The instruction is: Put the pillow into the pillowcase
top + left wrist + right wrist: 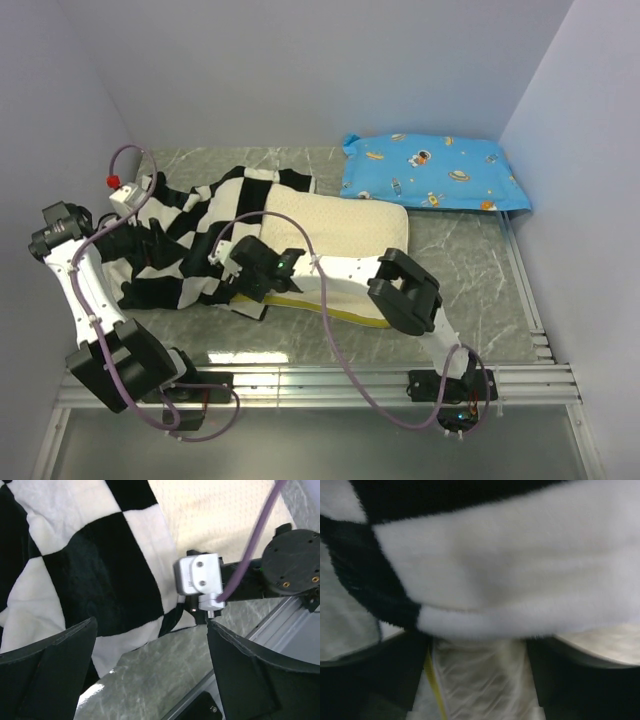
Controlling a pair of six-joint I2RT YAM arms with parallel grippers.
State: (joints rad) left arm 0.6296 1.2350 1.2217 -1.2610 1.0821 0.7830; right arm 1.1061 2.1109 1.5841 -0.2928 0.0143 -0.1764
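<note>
The cream pillow (345,225) lies across the middle of the table, its left end under the black and white checkered pillowcase (185,245), which is bunched at the left. My right gripper (240,268) reaches to the case's front hem. In the right wrist view its jaws (480,680) stand open around the pillow's dotted fabric (480,675) and yellow piping (434,680), with the case's white hem (510,620) just beyond the tips. My left gripper (165,232) hovers over the case's left part. It is open (150,680) high above the case, with nothing between its fingers.
A blue cartoon-print pillow (435,172) lies at the back right against the wall. Aluminium rails (330,385) run along the table's near edge. The right arm's wrist camera (199,575) and purple cable (255,535) sit close in front of my left gripper.
</note>
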